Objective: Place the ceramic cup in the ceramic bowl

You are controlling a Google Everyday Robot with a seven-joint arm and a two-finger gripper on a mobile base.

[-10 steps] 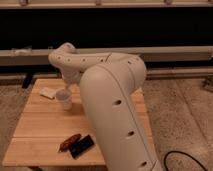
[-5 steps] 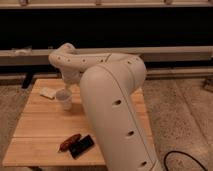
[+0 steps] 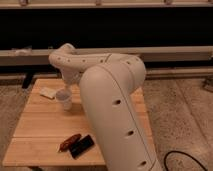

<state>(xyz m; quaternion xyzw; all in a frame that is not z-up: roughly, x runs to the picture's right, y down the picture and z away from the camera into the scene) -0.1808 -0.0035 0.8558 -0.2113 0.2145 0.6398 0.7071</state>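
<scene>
No movement to report: over the last second the arm [image 3: 107, 100] has held its pose and the ceramic cup [image 3: 64, 99] sits exactly where it was, toward the back left of the wooden table [image 3: 35, 130]. The gripper [image 3: 67, 86] hangs right over the cup's rim, touching it or very nearly. Whether it has a hold on the cup or is just poised there, I cannot tell, as the wrist covers it. So this reads as a pause at the pick, with the cup apparently not yet lifted.

The ceramic bowl is nowhere in view, and my guess is it hides behind that big white arm, which blocks the whole right side of the table. Just left of the cup lies 1 flat white packet [image 3: 48, 92]. At the front edge, well apart from it, are 2 more items: a reddish-brown thing [image 3: 69, 142] and a black block [image 3: 82, 146]. Neither looks to crowd the lift
</scene>
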